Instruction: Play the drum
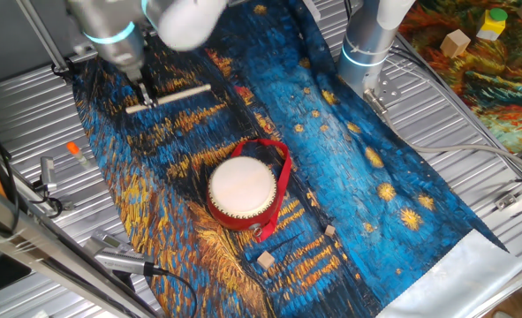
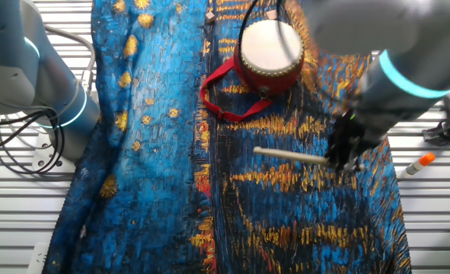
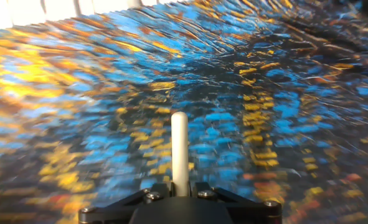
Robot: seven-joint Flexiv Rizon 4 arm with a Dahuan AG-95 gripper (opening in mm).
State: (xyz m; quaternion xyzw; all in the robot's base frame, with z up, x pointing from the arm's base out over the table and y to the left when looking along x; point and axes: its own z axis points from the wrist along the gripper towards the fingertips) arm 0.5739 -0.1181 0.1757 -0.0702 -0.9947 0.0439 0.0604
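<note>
The drum (image 1: 242, 187) has a cream-white skin, a red body and a red strap loop. It sits on the blue and gold cloth, also in the other fixed view (image 2: 270, 47). My gripper (image 1: 146, 99) is behind and to the left of the drum, apart from it, shut on one end of a thin pale wooden stick (image 1: 174, 95). The stick shows in the other fixed view (image 2: 289, 155), with my gripper (image 2: 340, 158) at its right end. In the hand view the stick (image 3: 179, 149) points straight ahead from between the jaws of my gripper (image 3: 180, 190). The drum is out of the hand view.
The cloth (image 1: 349, 168) covers the metal table. Small wooden blocks (image 1: 265, 260) lie in front of the drum. An orange-tipped marker (image 2: 416, 164) lies on the bare metal. A second arm's base (image 1: 366, 44) stands at the back. Toy blocks (image 1: 456, 41) sit on another cloth.
</note>
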